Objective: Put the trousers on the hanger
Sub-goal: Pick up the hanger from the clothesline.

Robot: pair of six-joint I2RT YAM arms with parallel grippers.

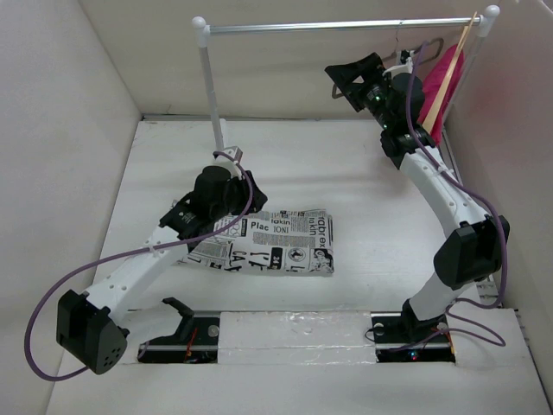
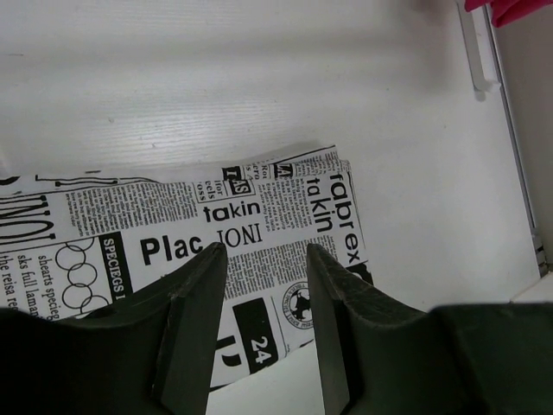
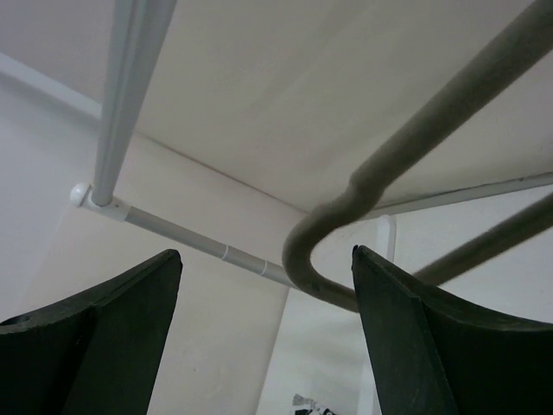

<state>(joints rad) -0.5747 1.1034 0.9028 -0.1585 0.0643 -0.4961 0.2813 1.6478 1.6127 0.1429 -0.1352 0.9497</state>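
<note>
Two fingers (image 2: pixel 194 303) of the left tool (image 2: pixel 266 252) hover parted over the trousers (image 2: pixel 173 216).

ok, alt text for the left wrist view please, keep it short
The left gripper, jaws apart, is poised over the folded trousers, white cloth printed with black newspaper text, lying on the white table. Its two dark fingers fill the bottom of the frame, nothing clamped between them. A sliver of pink garment shows top right.

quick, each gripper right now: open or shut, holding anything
left gripper: open, above the trousers, holding nothing
right gripper: open, up at the hanger, not gripping it
</note>
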